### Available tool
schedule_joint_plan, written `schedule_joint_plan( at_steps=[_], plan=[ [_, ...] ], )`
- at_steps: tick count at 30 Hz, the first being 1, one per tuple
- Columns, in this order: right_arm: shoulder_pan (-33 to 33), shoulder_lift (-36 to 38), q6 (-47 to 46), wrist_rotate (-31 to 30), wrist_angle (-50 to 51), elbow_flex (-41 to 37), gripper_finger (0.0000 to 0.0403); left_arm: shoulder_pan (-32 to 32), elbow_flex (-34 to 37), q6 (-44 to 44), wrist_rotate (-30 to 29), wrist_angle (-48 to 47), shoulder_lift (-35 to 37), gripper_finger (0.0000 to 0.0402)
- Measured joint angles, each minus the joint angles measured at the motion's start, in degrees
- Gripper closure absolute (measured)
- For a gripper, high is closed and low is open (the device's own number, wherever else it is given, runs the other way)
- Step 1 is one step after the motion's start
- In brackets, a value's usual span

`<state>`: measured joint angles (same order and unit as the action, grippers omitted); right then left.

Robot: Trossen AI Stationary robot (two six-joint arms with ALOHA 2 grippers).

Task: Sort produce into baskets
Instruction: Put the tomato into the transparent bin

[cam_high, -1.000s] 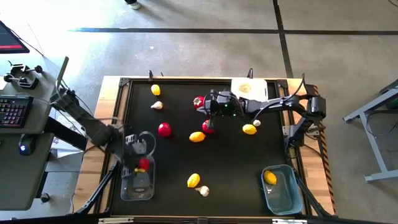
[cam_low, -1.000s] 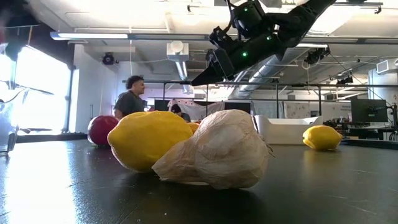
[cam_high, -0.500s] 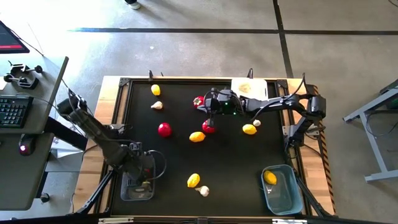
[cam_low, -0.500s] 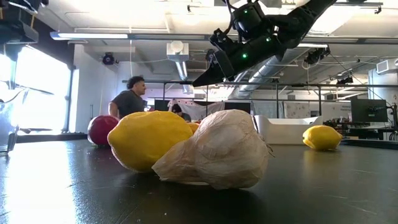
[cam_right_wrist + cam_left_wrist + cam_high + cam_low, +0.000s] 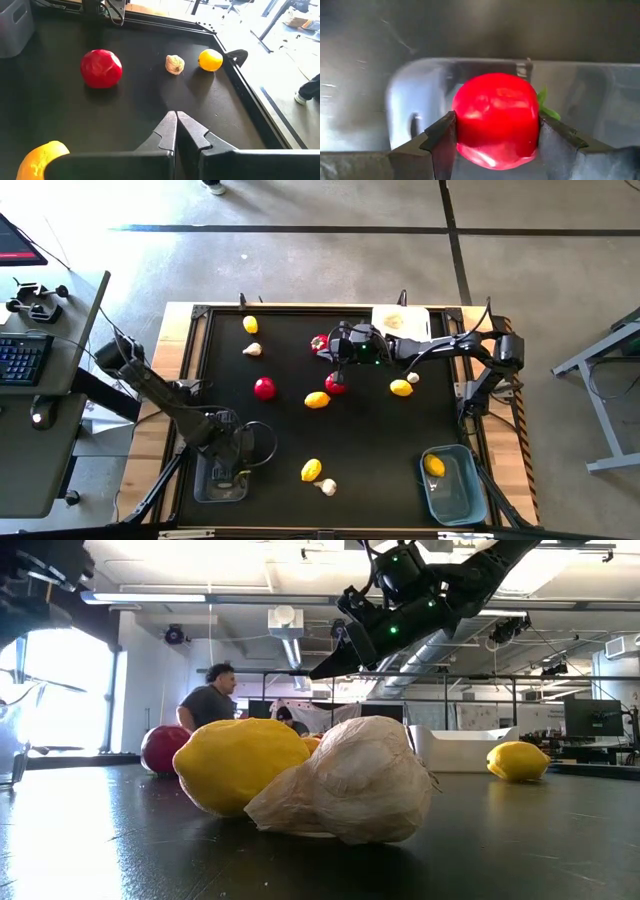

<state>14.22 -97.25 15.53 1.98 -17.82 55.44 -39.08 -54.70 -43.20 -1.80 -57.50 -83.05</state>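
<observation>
The left pincer point(image 5: 496, 135) is clamped on a round red piece point(image 5: 495, 120) by its sides, green stem poking out beside one finger, and hangs over the clear basket point(image 5: 212, 483) at the near left corner of the desk point(image 5: 370, 440). The likely slip is at the letting-go: the piece is smooth and round, so dropped from too high it could bounce off the tub floor and over the low wall, and the fingers going lower could catch the rim and push or tip such a light tub. The right pincer point(image 5: 176, 116) is closed on nothing, poised above the middle of the desk near a red piece point(image 5: 335, 385). If it came down shut like that it would only nudge the round thing and set it rolling. By count: three baskets, the clear one, a blue-grey basket point(image 5: 462, 498) at the near right and a white basket point(image 5: 418, 313) at the far edge, whose contents I cannot make out. Four red pieces: one held, three loose. Five yellow ones, four loose and one lying in the blue-grey basket. Three garlic bulbs, all loose on the desk
</observation>
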Motion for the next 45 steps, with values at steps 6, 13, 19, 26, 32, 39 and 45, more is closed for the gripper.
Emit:
schedule_joint_plan(
  at_steps=[6, 13, 19, 26, 32, 39, 45],
  plan=[
    [0.00, 0.00, 0.00, -0.02, 0.02, 0.00, 0.0403, 0.50, 1.30, 0.39, 2.52, 1.80, 0.20, 0.0184],
    [0.00, 0.00, 0.19, -0.02, 0.02, 0.00, 0.0403, 0.50, 1.30, -3.13, 1.53, 0.84, 0.55, 0.0154],
    [0.00, 0.00, 1.29, -0.01, 0.01, 0.00, 0.0403, 0.50, 1.30, -4.30, 1.58, 0.82, 0.59, 0.0139],
    [0.00, 0.00, 1.31, -0.02, -0.01, 0.00, 0.0403, 0.96, 1.21, -3.15, 1.94, 0.30, 2.78, 0.0138],
    [0.00, 0.00, 1.29, -0.02, -0.02, 0.00, 0.0403, 2.44, 1.21, -0.11, 2.75, 0.09, 2.82, 0.0147],
    [0.00, 0.00, 1.29, -0.02, 0.00, 0.00, 0.0403, 2.77, 1.21, -1.01, 2.06, 0.14, 2.82, 0.0163],
    [0.00, 0.00, 1.42, -0.02, 0.00, 0.00, 0.0403, 2.75, 1.21, -5.36, -0.01, 0.12, 2.82, 0.0109]
  ],
)
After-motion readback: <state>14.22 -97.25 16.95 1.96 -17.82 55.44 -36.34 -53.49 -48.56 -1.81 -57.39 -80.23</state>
